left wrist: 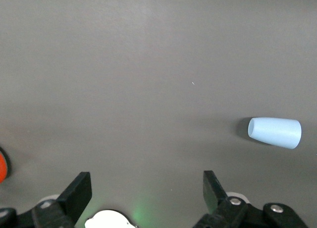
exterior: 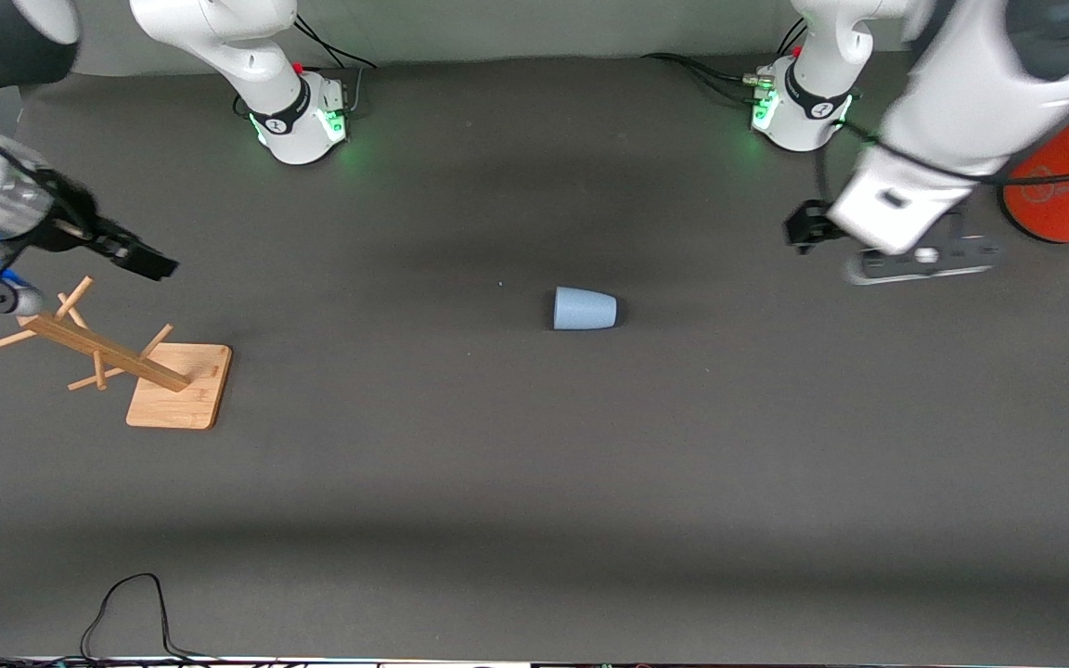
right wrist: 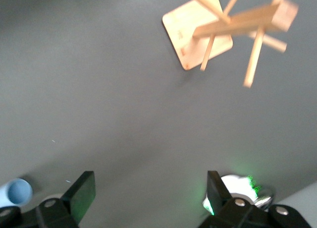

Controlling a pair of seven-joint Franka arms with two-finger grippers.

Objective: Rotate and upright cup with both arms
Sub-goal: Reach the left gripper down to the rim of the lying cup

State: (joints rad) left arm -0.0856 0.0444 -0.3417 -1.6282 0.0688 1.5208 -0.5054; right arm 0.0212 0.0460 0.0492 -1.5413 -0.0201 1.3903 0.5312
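The pale-blue cup (exterior: 584,308) lies on its side in the middle of the dark table, its wider end toward the right arm's end. It also shows in the left wrist view as the cup (left wrist: 275,132) and, at the edge of the right wrist view, as the cup (right wrist: 15,192). My left gripper (exterior: 869,249) hangs open over the table near the orange can, well apart from the cup; its jaws (left wrist: 146,181) hold nothing. My right gripper (exterior: 149,263) is open and empty over the wooden rack, and the gripper (right wrist: 148,181) has only bare table between its fingers.
A wooden peg rack (exterior: 103,348) on a square base (exterior: 177,397) stands toward the right arm's end. A large orange can (exterior: 1063,186) with a grey top stands toward the left arm's end. A black cable (exterior: 126,603) loops at the table's near edge.
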